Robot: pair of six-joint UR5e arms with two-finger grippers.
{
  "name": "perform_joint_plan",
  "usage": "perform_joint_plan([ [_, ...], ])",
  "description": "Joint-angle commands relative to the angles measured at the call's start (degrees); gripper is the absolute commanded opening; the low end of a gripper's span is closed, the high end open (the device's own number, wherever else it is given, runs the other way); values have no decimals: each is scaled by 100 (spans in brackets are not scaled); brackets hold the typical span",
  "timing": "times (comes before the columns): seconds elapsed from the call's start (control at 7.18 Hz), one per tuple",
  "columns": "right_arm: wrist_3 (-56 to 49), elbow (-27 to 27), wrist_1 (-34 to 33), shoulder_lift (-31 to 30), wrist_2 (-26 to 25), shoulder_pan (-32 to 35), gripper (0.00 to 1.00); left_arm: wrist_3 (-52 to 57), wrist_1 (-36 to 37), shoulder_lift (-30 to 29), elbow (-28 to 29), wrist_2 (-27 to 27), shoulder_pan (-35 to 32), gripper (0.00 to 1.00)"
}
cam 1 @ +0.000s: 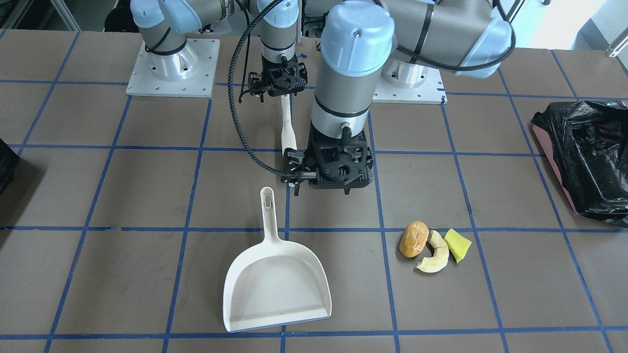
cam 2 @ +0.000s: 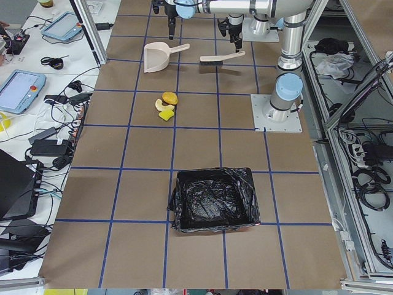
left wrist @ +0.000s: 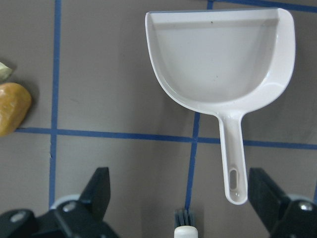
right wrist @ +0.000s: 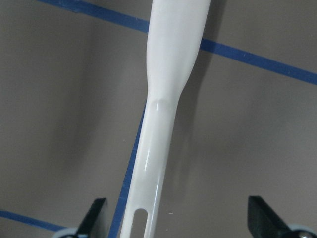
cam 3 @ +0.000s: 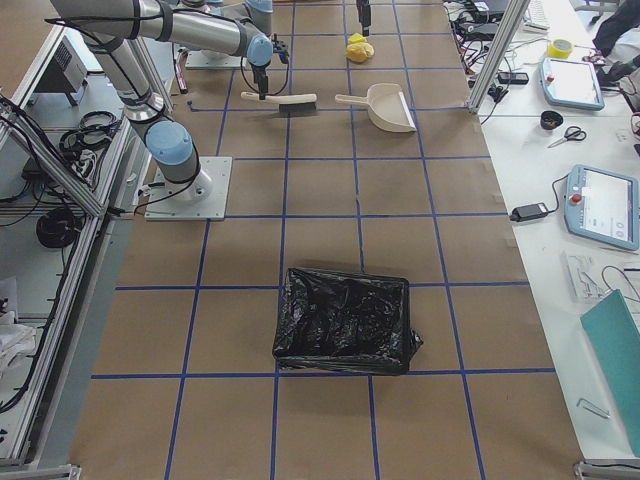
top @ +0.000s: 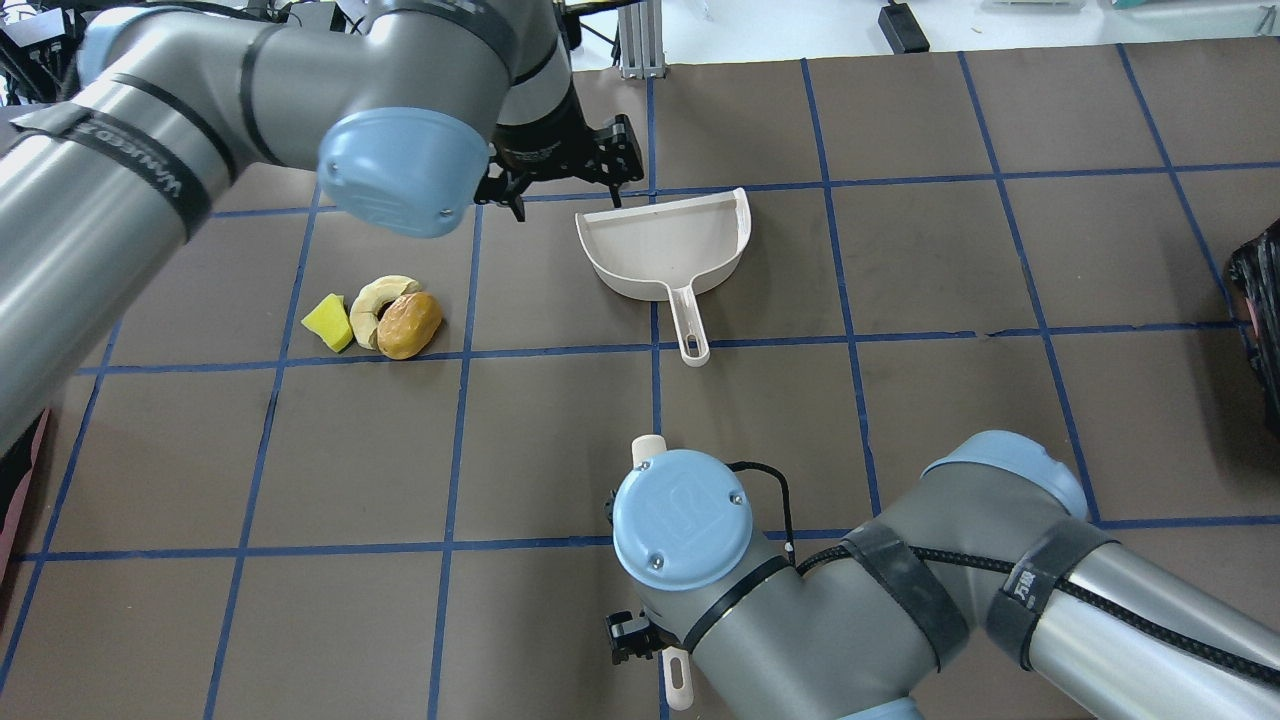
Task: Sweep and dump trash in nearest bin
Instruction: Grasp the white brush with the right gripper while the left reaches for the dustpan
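Trash: an orange-brown rounded lump (cam 1: pixel 414 239), a curved pale-yellow peel (cam 1: pixel 434 256) and a yellow sponge-like wedge (cam 1: pixel 457 245) lie bunched on the table (cam 1: pixel 98 186), unswept, off to the left of the left end effector (left wrist: pixel 181 191).

Left end effector: fingers wide apart, empty, hanging just short of the white plastic dustpan (left wrist: pixel 218 64).

Right end effector (right wrist: pixel 179 218): fingers apart, hovering above the white brush handle (right wrist: pixel 168 99), not clamped.

Pinkish bin lined with crinkled black plastic (cam 1: pixel 584 152): farther left, beyond the trash.

Judgement: tool pick-up is in hand. The right must close on the handle, and the left must descend onto the dustpan's grip.
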Motion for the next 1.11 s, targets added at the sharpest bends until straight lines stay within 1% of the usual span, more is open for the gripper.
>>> perform_joint_plan([
  [0.0,71,78,-109,67,26,167,100,-558,265,-509,45,8,-511,100],
  [0.14,80,8,-170,233,26,203,100,-779,501,-685,36,17,-608,100],
  [0.28,297,-45,-493,478,0,429,100,-650,747,-887,28,17,-609,100],
  [0.42,299,-80,-574,515,-44,544,100,-623,1210,-1098,-16,-9,-618,100],
  [0.56,317,-80,-584,515,8,554,100,-553,1215,-1257,-43,-9,-653,100],
  [0.84,317,-46,-575,524,-70,537,99,-360,1189,-1302,-323,17,-776,100],
  [0.98,491,-45,-566,524,-97,537,99,-359,1206,-1302,-385,0,-794,100],
])
